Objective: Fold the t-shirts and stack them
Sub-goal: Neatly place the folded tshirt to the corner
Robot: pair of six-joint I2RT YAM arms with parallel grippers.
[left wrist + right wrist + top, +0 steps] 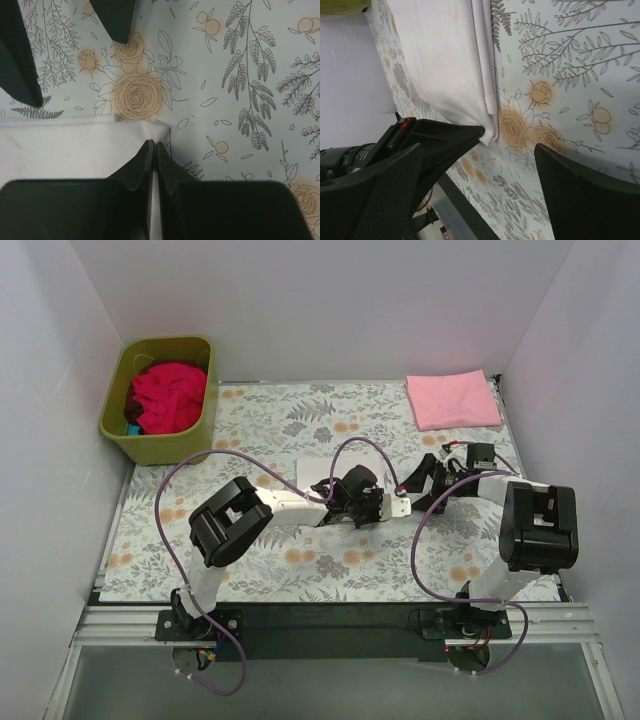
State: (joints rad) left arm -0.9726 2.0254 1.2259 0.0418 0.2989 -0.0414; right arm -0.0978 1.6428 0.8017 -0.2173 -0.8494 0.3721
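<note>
White t-shirt (60,145), folded flat on the floral worktop (240,75), corner pinched between the closed fingers of the left tool (152,150); right tool (477,147) faces that corner, fingers spread wide apart.

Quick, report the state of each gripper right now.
Left gripper: closed, pinching the corner of the white t-shirt.
Right gripper: open, holding nothing.
</note>
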